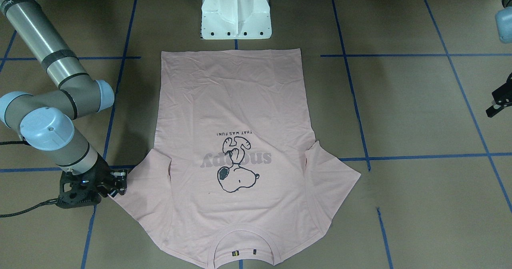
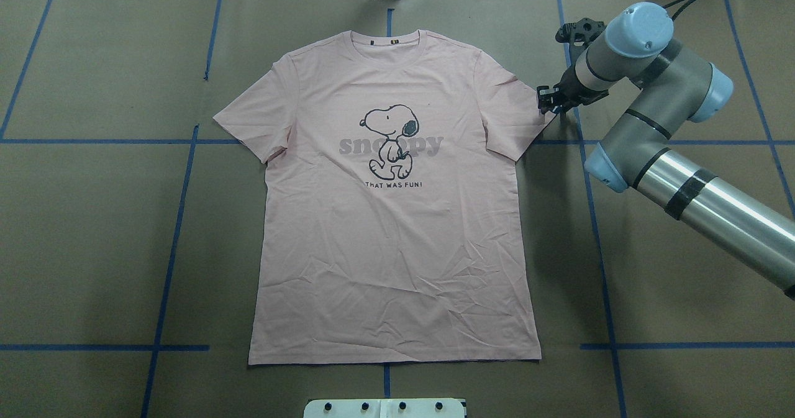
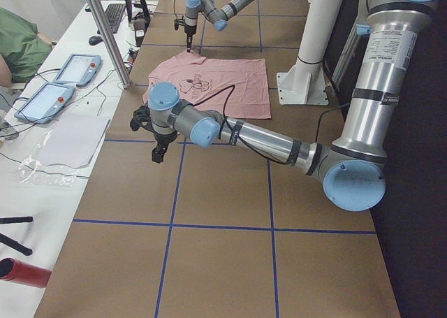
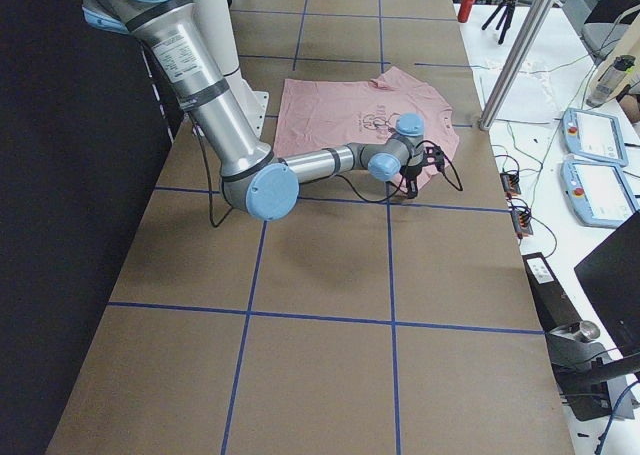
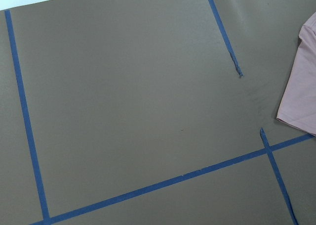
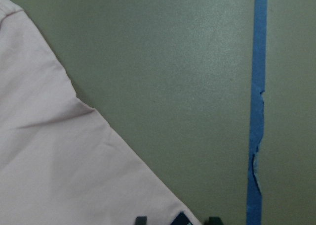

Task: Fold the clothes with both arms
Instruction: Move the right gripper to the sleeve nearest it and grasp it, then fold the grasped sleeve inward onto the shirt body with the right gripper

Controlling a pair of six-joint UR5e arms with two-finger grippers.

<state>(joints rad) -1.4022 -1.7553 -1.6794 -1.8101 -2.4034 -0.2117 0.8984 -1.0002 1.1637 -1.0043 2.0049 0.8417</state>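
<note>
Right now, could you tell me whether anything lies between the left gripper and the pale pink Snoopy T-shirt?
Nothing visible does: only bare brown table with blue tape lines separates the left gripper from the pale pink T-shirt.

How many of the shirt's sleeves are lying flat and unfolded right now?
2. One sleeve lies at the right gripper; the other sleeve lies on the T-shirt's opposite side. None hidden.

T-shirt (image 2: pixel 397 250): "snoopy", "THAT WAS FUN!"
</note>
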